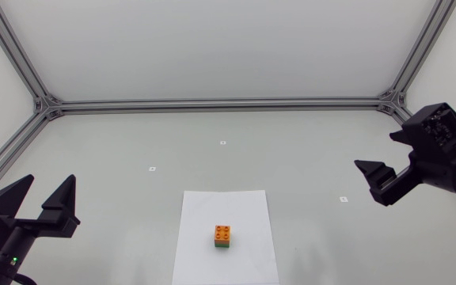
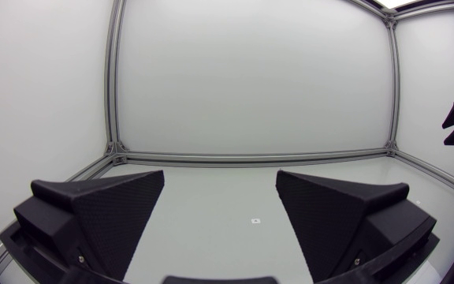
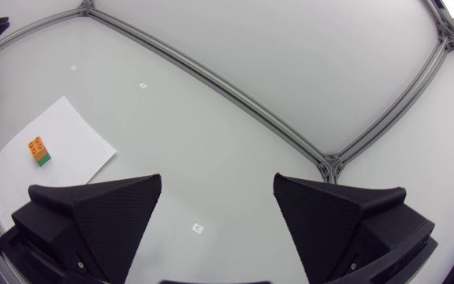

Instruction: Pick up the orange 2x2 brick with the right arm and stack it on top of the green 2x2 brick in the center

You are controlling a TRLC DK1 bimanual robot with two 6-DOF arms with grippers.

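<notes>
On a white sheet of paper (image 1: 204, 214) near the front middle of the pale grey table (image 1: 291, 158) sits an orange brick (image 1: 223, 232). It rests squarely on top of a green brick (image 1: 222, 245), studs up, and only a thin green strip shows beneath it from above. Nothing touches the two stacked bricks.

At the right side of the overhead view, the right gripper (image 1: 374, 150) hangs above the table, well apart from the stack. Its two black wedge-shaped fingers are spread wide and hold nothing. The bricks lie off to its left and nearer the front edge. From the right wrist camera, the stack appears small and far off, ahead of the gripper and beyond its left finger, with bare table between them.

At the lower left of the overhead view, the left gripper (image 1: 51, 180) is also spread apart and empty, its fingertips pointing toward the back of the table. The bricks lie to its right, well apart from it. The left wrist camera looks across the table between its own fingers and does not show the bricks.

A few small square markers (image 1: 153, 169) dot the table around the paper.
</notes>
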